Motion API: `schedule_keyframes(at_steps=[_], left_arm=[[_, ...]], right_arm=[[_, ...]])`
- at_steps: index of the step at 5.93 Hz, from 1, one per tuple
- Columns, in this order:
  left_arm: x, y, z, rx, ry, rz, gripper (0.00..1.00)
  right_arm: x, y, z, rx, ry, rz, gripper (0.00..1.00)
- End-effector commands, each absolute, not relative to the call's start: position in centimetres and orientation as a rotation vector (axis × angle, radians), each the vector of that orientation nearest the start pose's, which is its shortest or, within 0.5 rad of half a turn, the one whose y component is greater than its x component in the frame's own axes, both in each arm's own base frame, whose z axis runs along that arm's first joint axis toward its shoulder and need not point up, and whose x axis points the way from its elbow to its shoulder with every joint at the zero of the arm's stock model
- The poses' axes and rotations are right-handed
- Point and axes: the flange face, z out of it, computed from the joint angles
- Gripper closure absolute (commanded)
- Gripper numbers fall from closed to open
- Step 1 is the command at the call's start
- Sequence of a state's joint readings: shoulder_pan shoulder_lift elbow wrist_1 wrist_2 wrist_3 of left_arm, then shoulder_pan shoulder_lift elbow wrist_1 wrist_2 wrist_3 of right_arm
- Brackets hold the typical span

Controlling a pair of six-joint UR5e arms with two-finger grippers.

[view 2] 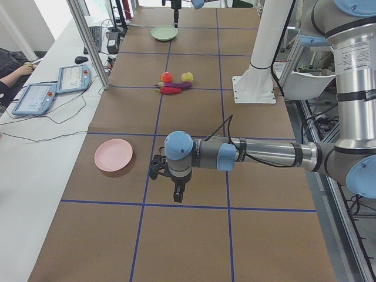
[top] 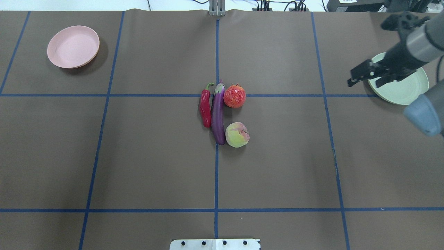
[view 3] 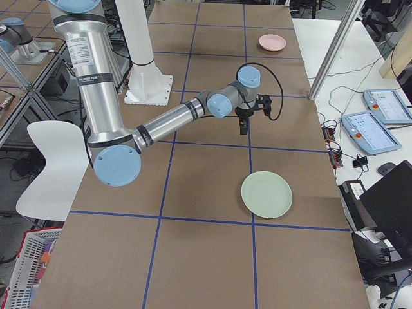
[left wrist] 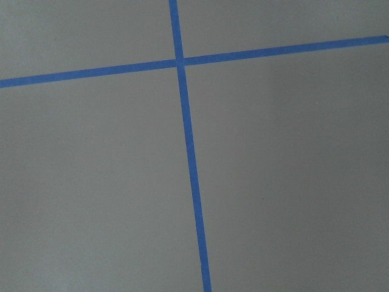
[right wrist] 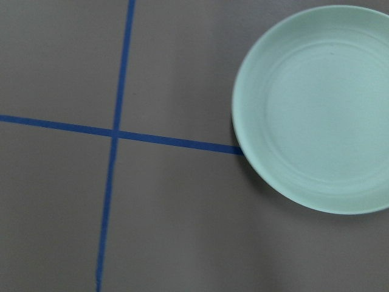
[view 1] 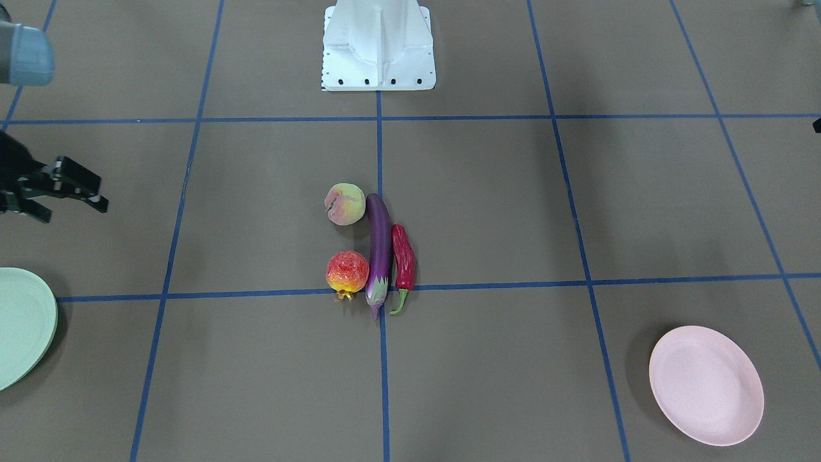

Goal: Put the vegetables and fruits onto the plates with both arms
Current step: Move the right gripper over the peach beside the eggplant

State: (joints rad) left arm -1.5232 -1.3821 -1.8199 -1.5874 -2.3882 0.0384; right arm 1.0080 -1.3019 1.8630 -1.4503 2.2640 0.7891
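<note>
At the middle of the worktop (top: 156, 156), brown paper gridded with blue tape (left wrist: 188, 152), the produce lies bunched. There's the long glossy purple eggplant (top: 218, 114) with the wrinkled red chili (top: 205, 109) tight along one flank. On its other flank are the bumpy red-orange pomegranate (top: 234, 96) and the smooth, creased peach (top: 237, 134), both touching it.

Toward the corner far from the robot on its left sits the shallow pink plate (top: 73, 47), matte plastic. At the right end, near the far edge, is the mint green plate (top: 402, 92). And there's the right gripper (top: 364, 82), black fingers spread wide with nothing between them, hanging above the paper beside that plate. Its wrist camera picks out faint concentric rings in the green plastic, which the overhead view washes flat.

The left gripper (view 2: 177, 192) turns up only in the left side view, pointing down near the pink plate, well apart from the produce. Spread or closed, I cannot tell. Its own wrist camera gives just paper and crossing tape.
</note>
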Motion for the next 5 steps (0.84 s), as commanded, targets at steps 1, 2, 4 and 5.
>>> schedule_keyframes(at_steps=[1,2,4,5], left_arm=[[-4.1,-41.9,61.7,0.067,0.821,0.112,0.0],[-4.1,-41.8,61.7,0.066,0.823,0.111,0.0],[-4.0,-41.7,61.8,0.064,0.824,0.111,0.0],[-4.0,-41.7,61.8,0.066,0.824,0.111,0.0]], right_arm=[[-40.3,-47.6,25.2,0.118,-0.869,-0.008,0.0],[-46.2,-45.6,21.3,0.13,-0.814,-0.026,0.0],[-55.1,-43.4,18.8,0.158,-0.752,0.012,0.0],[-57.2,-42.3,20.0,0.189,-0.704,-0.007,0.0]])
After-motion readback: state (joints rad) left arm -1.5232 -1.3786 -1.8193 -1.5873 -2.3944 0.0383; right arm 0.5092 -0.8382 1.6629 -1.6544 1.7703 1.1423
